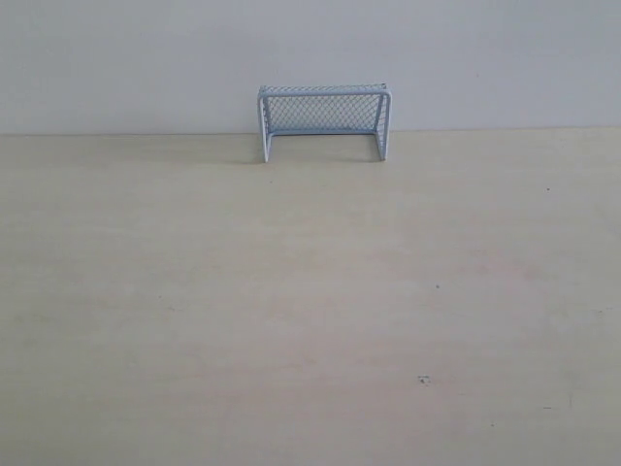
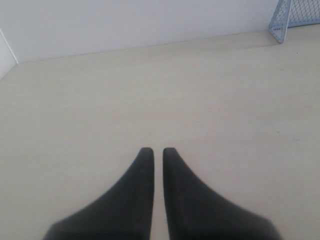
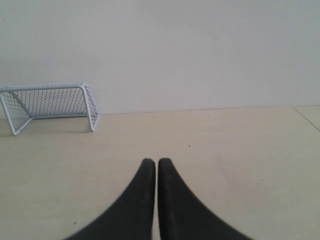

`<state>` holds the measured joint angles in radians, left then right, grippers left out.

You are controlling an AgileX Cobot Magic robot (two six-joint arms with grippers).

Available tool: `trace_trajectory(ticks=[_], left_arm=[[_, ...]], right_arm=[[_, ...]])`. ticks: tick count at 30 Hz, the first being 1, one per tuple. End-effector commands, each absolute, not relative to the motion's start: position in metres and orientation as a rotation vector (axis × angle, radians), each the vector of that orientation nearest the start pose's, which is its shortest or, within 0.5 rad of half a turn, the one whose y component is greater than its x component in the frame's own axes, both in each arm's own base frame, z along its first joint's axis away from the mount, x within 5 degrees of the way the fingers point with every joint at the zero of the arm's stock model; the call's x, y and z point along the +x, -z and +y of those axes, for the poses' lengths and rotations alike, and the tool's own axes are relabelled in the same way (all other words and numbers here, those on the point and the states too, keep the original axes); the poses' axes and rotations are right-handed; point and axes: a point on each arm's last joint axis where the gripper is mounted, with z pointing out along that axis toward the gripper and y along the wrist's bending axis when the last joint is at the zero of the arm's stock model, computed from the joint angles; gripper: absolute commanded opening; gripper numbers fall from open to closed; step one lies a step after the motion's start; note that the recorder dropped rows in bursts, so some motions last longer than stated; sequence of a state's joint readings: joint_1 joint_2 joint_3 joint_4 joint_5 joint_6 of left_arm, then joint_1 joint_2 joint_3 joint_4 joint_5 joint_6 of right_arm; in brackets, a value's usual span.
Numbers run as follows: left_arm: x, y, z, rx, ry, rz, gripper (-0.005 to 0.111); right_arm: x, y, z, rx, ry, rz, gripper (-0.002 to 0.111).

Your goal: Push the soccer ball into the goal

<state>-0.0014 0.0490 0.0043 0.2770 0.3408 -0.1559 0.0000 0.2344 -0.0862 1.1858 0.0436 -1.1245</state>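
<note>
Exterior view: the goal [image 1: 323,115] stands in the upper middle of the frame, on the far edge of the table [image 1: 291,311] and close against the wall [image 1: 146,58]; its long axis runs left to right across the picture, parallel to the line where table meets wall; its open mouth faces the bottom of the frame; it stands upright on its base, crossbar level. The frame is pale blue-white tubing, two posts joined by the crossbar, with a second bar behind the top; fine diamond mesh fills the back and roof, and the wall shows through it. The tabletop is pale wood with faint grain; a small dark speck [image 1: 423,379] lies in the lower right, well apart from the goal.

From the right wrist view the goal [image 3: 50,105] is seen at a slant, so that one netted end panel shows beside the mouth, and a diagonal brace crosses the other end; the right gripper [image 3: 157,162] hangs over bare table, its two black fingers pressed together with barely a slit between the tips, pinching nothing. From the left wrist view only one corner of the goal [image 2: 295,15] shows, cut by the picture's edge; the left gripper [image 2: 158,152] is likewise drawn together, a thin gap between its black fingers, nothing in it.
</note>
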Motion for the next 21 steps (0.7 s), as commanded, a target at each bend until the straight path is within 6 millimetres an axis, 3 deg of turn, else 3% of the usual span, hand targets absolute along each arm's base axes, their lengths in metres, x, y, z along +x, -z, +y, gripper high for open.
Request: trace_trajectory(ticks=[1,21], left_arm=[[0.0568,-0.1809,0.0077,0.036,-0.145,1.864,0.006],[0.0568,-0.1809,0.0077,0.036,-0.145,1.864,0.006]], right_arm=[[0.0760,-0.2245,0.0036,0.015,-0.072,1.647,0.000],[0.0762,-0.2232,0.0049,-0.003,-0.079,1.663,0.000]])
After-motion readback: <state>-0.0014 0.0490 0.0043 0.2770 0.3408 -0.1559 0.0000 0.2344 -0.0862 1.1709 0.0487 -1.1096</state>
